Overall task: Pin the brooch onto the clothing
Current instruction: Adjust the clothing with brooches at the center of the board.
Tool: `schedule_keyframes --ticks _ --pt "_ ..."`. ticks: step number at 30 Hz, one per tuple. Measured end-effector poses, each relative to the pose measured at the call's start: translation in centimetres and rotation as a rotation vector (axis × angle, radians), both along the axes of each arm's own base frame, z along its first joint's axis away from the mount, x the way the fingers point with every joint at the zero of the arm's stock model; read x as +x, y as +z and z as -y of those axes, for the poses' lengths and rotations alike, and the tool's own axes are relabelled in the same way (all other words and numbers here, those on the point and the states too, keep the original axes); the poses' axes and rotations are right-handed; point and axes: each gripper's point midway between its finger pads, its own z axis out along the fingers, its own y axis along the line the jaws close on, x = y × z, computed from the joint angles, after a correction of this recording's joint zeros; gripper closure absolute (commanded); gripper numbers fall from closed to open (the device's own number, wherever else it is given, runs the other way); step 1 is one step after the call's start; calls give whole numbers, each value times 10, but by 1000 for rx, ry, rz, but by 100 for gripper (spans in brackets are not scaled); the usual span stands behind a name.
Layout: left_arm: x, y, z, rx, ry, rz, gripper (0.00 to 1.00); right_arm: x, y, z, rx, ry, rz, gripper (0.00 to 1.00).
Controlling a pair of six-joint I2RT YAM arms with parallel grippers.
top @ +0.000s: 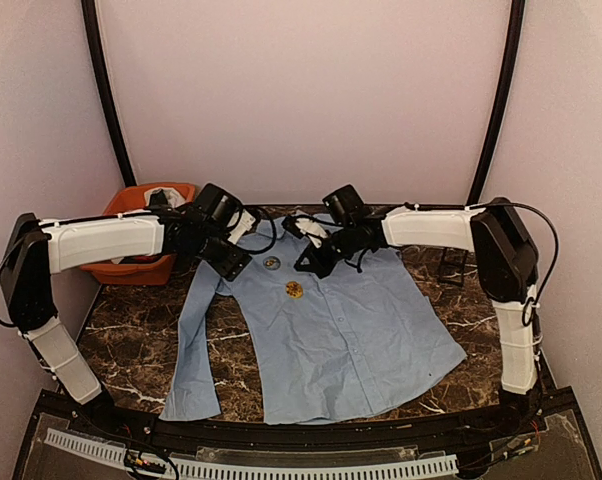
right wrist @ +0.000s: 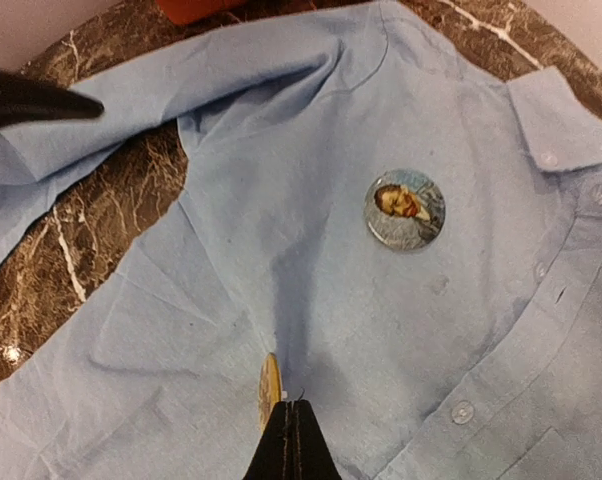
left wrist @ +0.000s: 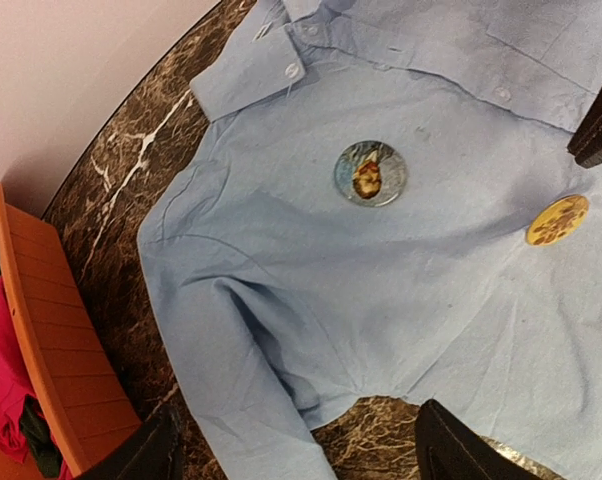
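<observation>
— On the counter, what have you got on your screens?

— I see dark brown marble with white veins. The light blue shirt is spread flat on it, front up and collar at the far end, with one sleeve lying down along its side. Pale walls close in behind the shirt, and two black curved poles rise at the corners beyond it.

— And the brooches?

— Two, both on the shirt's chest below the collar. There's a silver portrait brooch, and a gold brooch near it, closer to the hem.

— Your fingers?

— My left fingers hang over the shirt's shoulder, spread wide apart. My right fingers are pressed together, with their tips just beside the gold brooch. I cannot tell whether they pinch any part of it.

— Anything else near the shirt?

— An orange bin stands beyond the shoulder on my left arm's side, holding red, black and white garments. A small black stand sits off the shirt's other shoulder.
</observation>
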Motion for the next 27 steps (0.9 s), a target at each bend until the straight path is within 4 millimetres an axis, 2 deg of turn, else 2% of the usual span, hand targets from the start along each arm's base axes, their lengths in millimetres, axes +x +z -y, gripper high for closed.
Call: schedule_keyframes --ticks 4,7,13,16,21,27 --pt "-4 -4 23 -52 -40 -6 21 -5 37 -2 69 14 53 100" --pt "-1 -26 38 -63 -53 -41 22 -14 41 -8 97 53 51 100" --pt "11 -86 49 -3 -39 -136 22 -33 4 -16 59 99 -22 100" --pt "15 -106 50 24 -32 -164 23 -34 -15 -15 31 93 -53 100" --pt "18 -108 49 36 -24 -159 23 -30 -36 -11 7 64 -96 100" --pt "18 -108 47 44 -20 -159 23 -22 -45 -6 2 27 -118 100"
